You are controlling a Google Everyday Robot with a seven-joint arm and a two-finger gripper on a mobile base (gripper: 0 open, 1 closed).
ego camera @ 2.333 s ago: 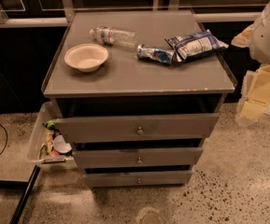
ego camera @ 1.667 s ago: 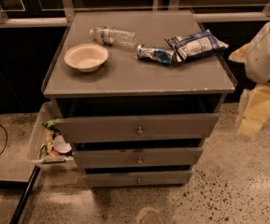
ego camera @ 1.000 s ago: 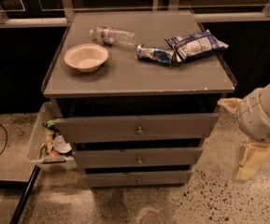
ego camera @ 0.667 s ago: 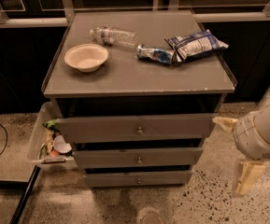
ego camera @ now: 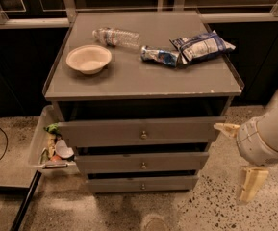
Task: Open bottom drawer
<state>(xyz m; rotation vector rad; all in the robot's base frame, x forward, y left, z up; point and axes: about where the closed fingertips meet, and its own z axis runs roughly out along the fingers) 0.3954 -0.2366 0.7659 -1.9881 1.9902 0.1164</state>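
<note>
Dim overhead light on lower-right tool (ego camera: 231,163)

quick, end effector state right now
End effector: open, holding nothing, low to the right of the cabinet, clear of the bottom drawer.

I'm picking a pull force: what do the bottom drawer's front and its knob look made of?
The bottom drawer: flat matte grey front, likely painted metal or laminate; even colour, no grain. Its knob: small, round, with a glint, probably metal. The gripper hangs right of the cabinet, beside the drawers, open, touching nothing.
</note>
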